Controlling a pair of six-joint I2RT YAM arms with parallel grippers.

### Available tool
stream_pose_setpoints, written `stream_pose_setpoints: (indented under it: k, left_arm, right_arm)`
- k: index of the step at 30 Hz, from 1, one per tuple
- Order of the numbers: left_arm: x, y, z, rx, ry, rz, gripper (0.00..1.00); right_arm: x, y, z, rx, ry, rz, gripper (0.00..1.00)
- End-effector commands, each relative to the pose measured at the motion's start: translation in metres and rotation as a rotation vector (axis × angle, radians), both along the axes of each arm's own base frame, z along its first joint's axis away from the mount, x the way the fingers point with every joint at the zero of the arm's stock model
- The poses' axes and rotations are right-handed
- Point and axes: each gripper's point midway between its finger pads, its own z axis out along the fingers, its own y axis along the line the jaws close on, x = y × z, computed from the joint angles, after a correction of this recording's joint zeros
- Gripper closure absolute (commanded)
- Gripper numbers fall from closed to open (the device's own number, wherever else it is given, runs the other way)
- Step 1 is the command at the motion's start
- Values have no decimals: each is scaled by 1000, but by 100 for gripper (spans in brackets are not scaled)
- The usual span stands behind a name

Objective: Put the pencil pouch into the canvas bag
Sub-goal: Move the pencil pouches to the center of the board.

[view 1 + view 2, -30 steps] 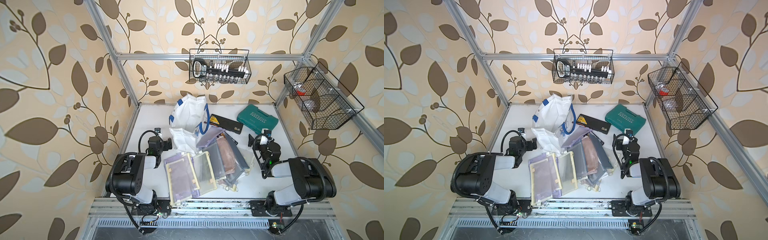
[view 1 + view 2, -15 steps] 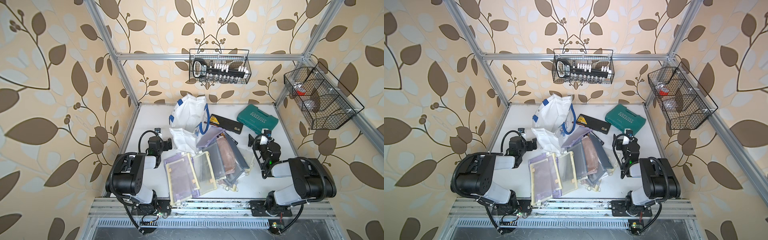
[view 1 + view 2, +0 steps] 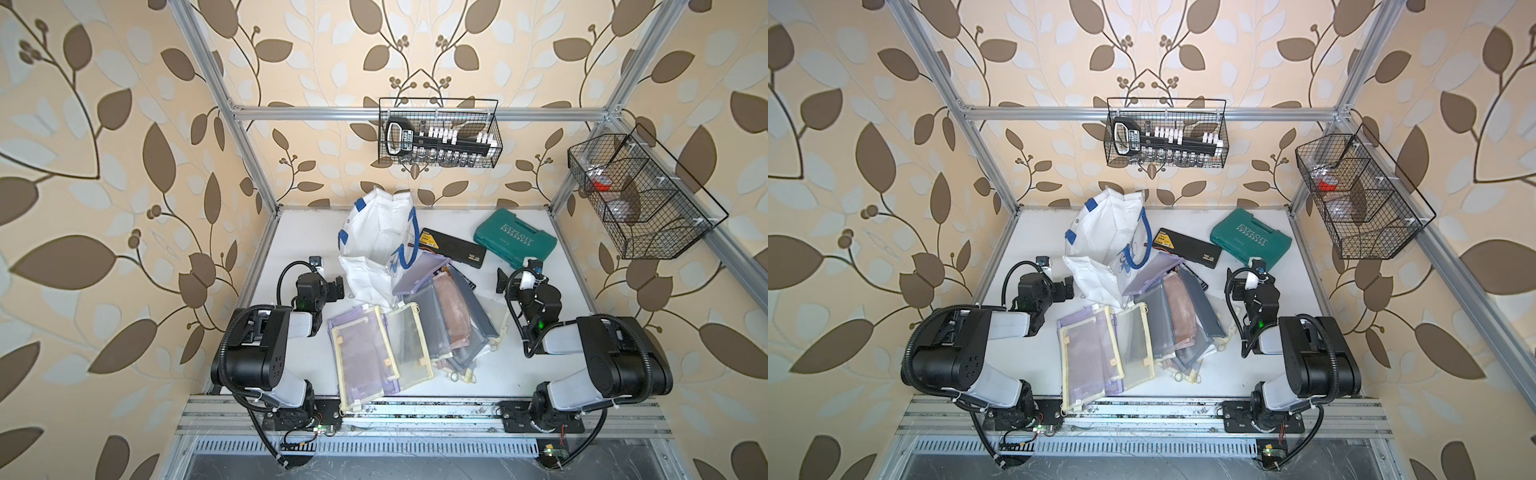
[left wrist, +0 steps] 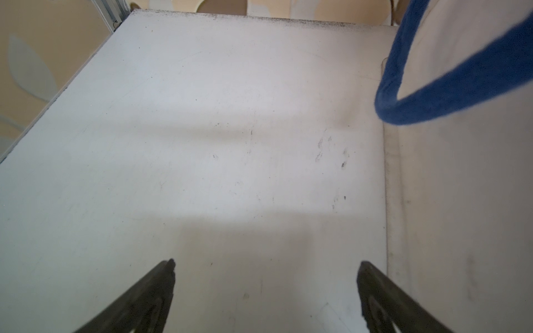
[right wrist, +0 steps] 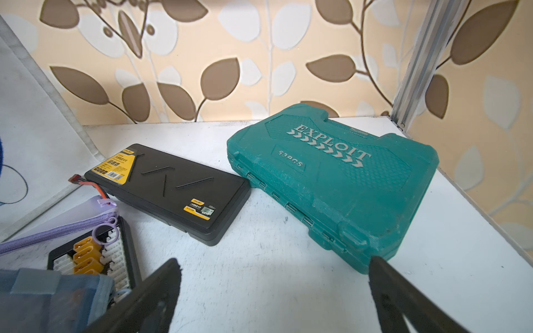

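and here's a robotics lab test cell: aluminium frame boxing in a white table, leaf wallpaper for walls, left arm and right arm bolted to a front rail, wire baskets hanging.

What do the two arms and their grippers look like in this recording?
The left arm and right arm have black joint housings, pale grey link covers and looping black ribbed cables. The left gripper and right gripper have dark, tapering fingers.

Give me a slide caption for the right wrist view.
Open right hand facing green tool case and black case on the table.
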Motion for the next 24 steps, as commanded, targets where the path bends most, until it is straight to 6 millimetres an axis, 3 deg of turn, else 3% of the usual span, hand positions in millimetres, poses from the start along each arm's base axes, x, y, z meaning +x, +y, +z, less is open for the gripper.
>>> stream_pose_setpoints:
  k: [1,4,8,13,17,20,24]
  left_arm:
    - [6,-3,31,-11,-29,-1,1]
    - [-1,-2,42,-33,-1,14,1]
    - [-24,2,58,-76,20,71,1]
    - [-59,8,101,-232,40,208,1]
    - [-106,7,119,-380,182,337,1]
    - [-132,-16,118,-525,269,302,1]
    - [-161,-56,101,-716,447,206,1]
  right_arm:
    - [2,-9,6,14,32,-61,0]
    - [8,-14,10,40,110,-99,0]
    - [-4,-17,24,75,121,-132,0]
    - [-23,-22,30,168,274,-210,0]
    - [-48,10,27,261,487,-117,0]
    - [-75,44,36,297,561,-29,0]
    - [-102,81,55,334,657,87,0]
